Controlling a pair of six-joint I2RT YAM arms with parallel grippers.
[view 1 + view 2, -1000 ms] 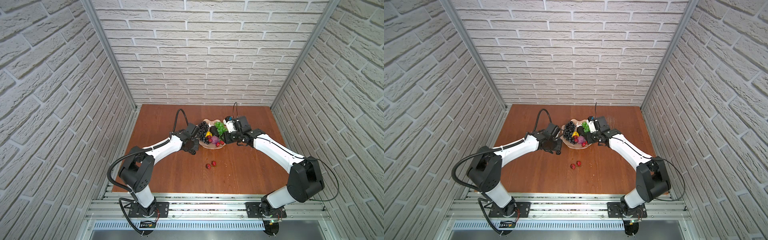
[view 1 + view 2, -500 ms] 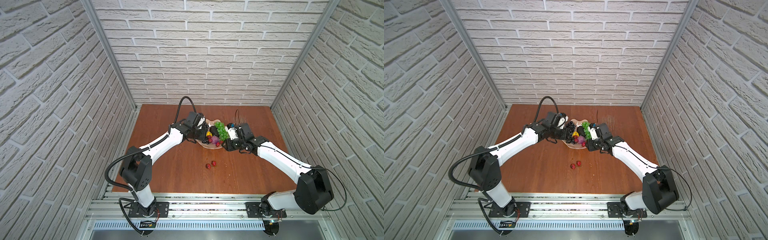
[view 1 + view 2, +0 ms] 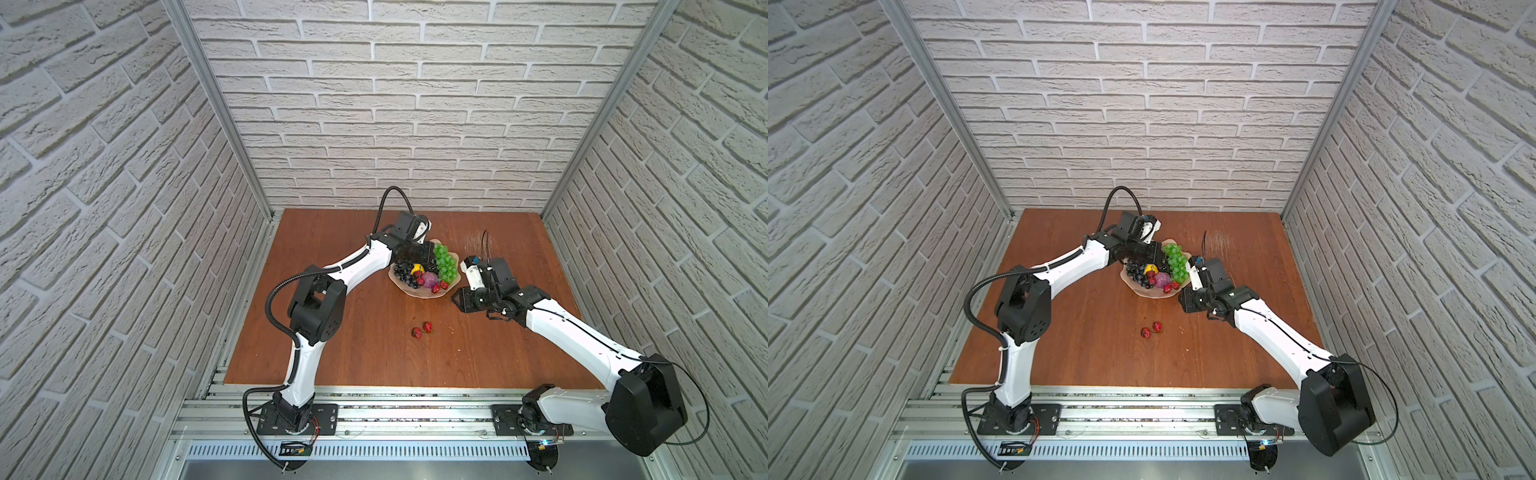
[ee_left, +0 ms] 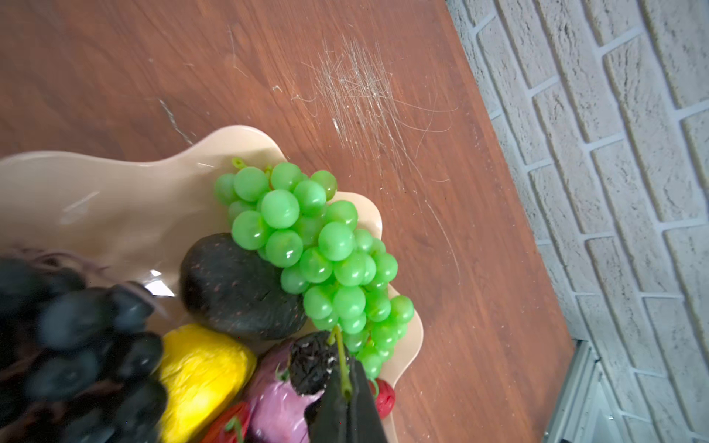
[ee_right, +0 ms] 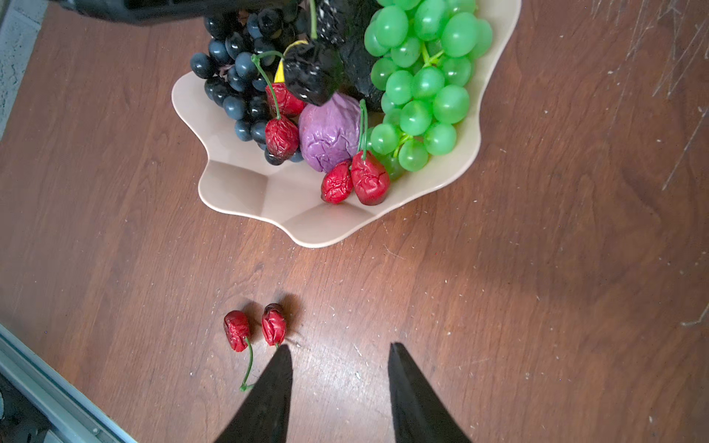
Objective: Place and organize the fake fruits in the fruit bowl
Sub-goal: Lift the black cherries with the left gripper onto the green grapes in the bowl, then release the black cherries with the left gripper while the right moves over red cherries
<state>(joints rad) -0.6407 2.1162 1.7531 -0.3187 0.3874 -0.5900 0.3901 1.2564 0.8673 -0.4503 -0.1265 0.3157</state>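
Left gripper (image 4: 347, 383) pinched closed; right gripper (image 5: 339, 347) jaws parted.

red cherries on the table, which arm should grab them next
Right: the right pincer is open and empty near the red cherries; the left pincer is shut on a black cherry stem.

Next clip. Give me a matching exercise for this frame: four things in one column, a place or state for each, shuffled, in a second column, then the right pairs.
Column one:
1. green grapes
2. loose red cherry pair
3. left claw
4. right claw

Column two:
A. open and empty, above the table
B. shut on the stem of the black cherries, over the fruit bowl
C. lying in the fruit bowl, along its rim
D. on the table, outside the fruit bowl

Pairs: 1-C, 2-D, 3-B, 4-A.
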